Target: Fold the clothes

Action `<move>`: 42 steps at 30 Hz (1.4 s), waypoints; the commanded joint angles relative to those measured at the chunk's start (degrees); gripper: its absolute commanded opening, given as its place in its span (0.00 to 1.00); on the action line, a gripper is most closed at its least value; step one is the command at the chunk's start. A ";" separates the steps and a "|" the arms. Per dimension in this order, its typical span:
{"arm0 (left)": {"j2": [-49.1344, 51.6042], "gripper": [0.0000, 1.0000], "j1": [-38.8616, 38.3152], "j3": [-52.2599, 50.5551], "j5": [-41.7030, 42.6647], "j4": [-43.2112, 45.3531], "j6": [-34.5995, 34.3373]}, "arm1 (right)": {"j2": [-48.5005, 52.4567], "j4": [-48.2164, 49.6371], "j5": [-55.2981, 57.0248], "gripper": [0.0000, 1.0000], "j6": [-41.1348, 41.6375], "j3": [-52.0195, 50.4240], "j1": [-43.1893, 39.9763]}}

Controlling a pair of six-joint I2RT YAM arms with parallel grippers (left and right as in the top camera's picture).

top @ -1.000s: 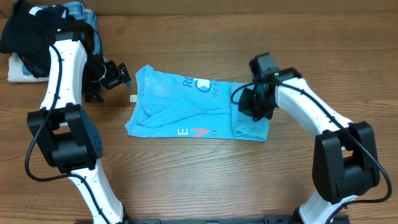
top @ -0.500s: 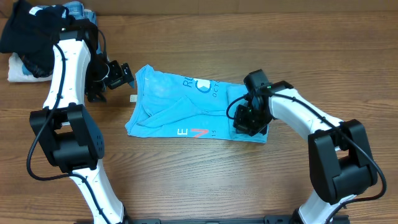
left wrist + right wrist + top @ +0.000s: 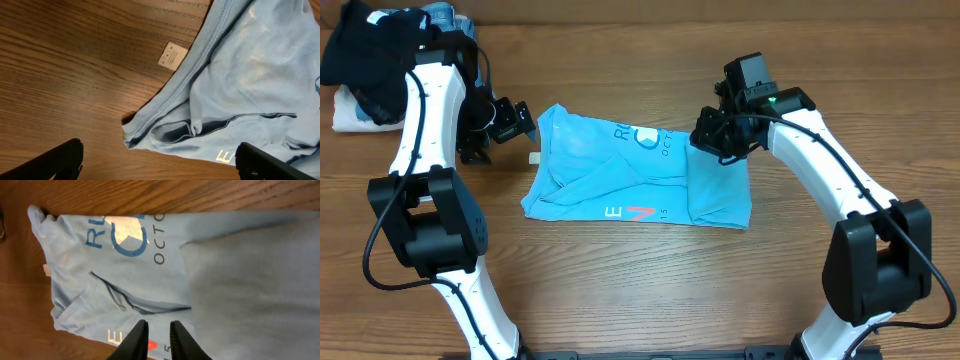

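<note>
overhead, the sky-blue t-shirt [image 3: 620,180] is lying partly folded mid-table [image 3: 640,280], its right end doubled into a smooth flap [image 3: 720,195]. the right gripper [image 3: 159,330] is hovering over that flap, jaws barely parted and gripping nothing, while the left gripper [image 3: 159,162] is hanging spread wide and empty just beside the shirt's left edge. the thin, limp knit is rumpling near its ribbed band [image 3: 192,60] and white care tag [image 3: 170,54], so i'm judging a good fold is calling for pinching both layers low there and carrying them across flat.
</note>
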 commanded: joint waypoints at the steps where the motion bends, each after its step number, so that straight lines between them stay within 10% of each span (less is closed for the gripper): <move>1: -0.55 1.00 -0.42 0.07 0.09 -0.13 1.14 | 3.43 0.52 -0.09 0.19 0.00 0.68 -0.02; 18: -0.52 1.00 -0.55 0.04 0.09 -0.37 1.14 | 13.46 11.47 0.55 0.13 -0.02 0.68 -3.89; 30: -0.50 1.00 -0.55 0.04 -0.35 -0.17 1.16 | 8.13 -3.23 -1.16 0.16 -4.55 13.07 -8.83; 38: -0.50 1.00 -1.27 0.04 -0.33 -0.39 1.14 | 2.38 -20.68 6.05 0.91 -4.98 23.34 -13.14; 42: -0.50 1.00 -1.49 0.04 -0.33 -0.33 1.14 | 2.71 -28.46 13.33 1.00 -7.85 22.51 -15.28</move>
